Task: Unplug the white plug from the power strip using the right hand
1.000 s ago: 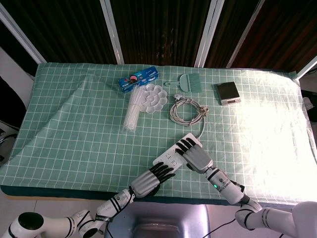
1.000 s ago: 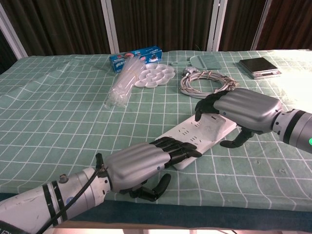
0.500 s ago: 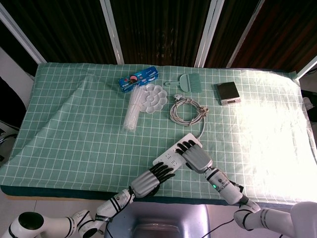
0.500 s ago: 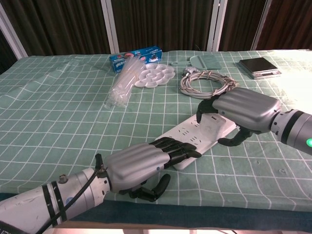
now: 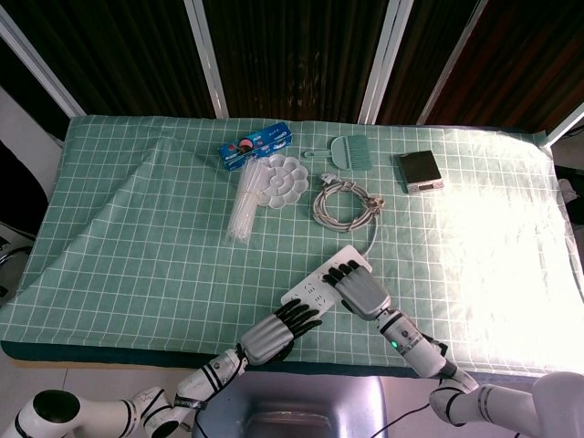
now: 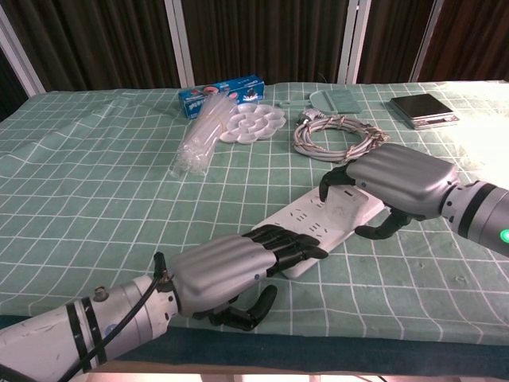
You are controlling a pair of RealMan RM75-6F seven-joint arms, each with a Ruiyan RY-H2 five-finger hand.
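Note:
The white power strip (image 5: pixel 315 285) (image 6: pixel 328 221) lies at an angle near the table's front edge. My left hand (image 5: pixel 276 329) (image 6: pixel 227 269) rests on its near end, its dark fingers (image 6: pixel 290 243) flat on the top. Arched over the far end is my right hand (image 5: pixel 362 289) (image 6: pixel 396 183), fingertips (image 6: pixel 328 185) just above the sockets and thumb (image 6: pixel 380 228) beside the strip's edge. That hand covers the white plug, so I cannot tell whether it grips it. A white cable (image 5: pixel 373 239) runs from the far end.
A coiled white cable (image 5: pixel 344 203) (image 6: pixel 332 135) lies just beyond the strip. Further back are a flower-shaped palette (image 5: pixel 281 181), a clear plastic bag (image 5: pixel 245 208), a blue box (image 5: pixel 255 146), a green dustpan and brush and a small scale (image 5: pixel 419 171).
My right hand has stayed in place, and its fingers have closed a little. The left hand and the strip have stayed put.

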